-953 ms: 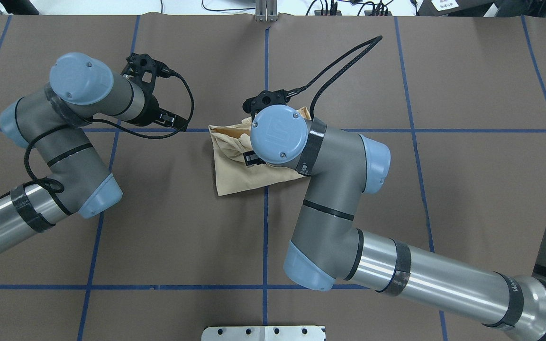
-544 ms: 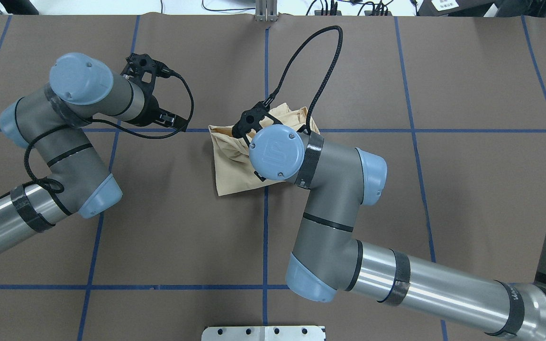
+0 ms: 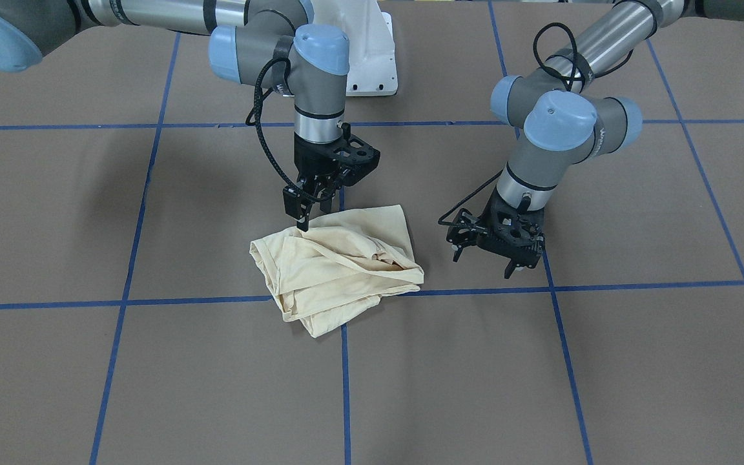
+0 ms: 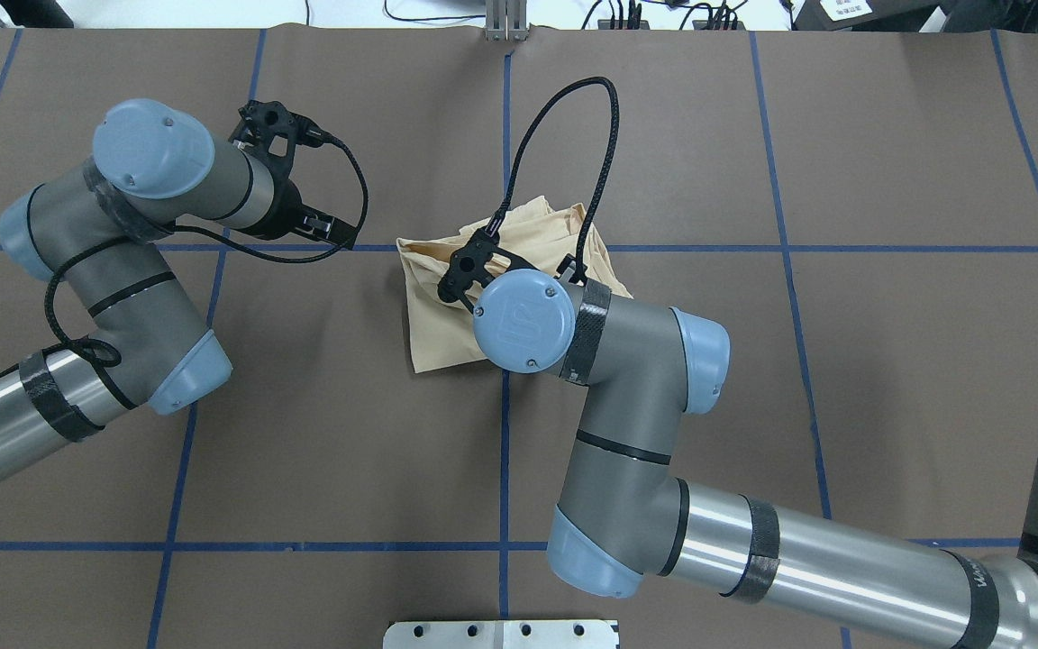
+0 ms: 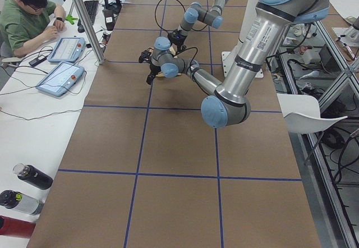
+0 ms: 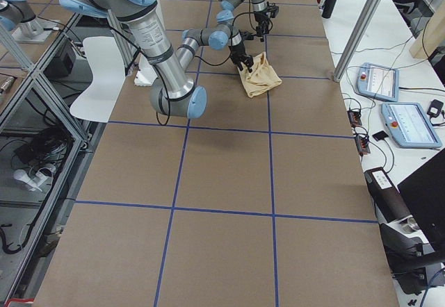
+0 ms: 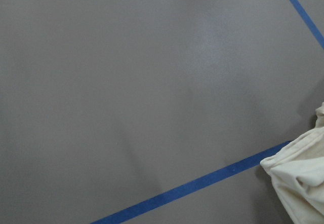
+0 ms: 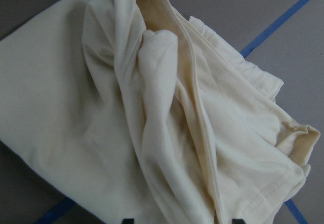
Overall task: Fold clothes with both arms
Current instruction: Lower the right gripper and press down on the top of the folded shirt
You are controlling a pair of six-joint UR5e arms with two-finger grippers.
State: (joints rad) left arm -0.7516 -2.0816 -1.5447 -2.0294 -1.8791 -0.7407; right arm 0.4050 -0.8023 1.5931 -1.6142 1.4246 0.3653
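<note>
Pale cream-yellow thin-knit shirt (image 3: 340, 265): rumpled half-folded bundle, centre of frame, on brown tabletop (image 3: 152, 374) with a blue tape grid. Right gripper (image 3: 312, 210) just above its upper edge, fingers spread, empty. Left gripper (image 3: 485, 255) to right of bundle, clear of cloth, fingers spread too. Looks mid-fold, lining up a grip. Next move prob needs a clean edge pinch, left arm joining.
</note>
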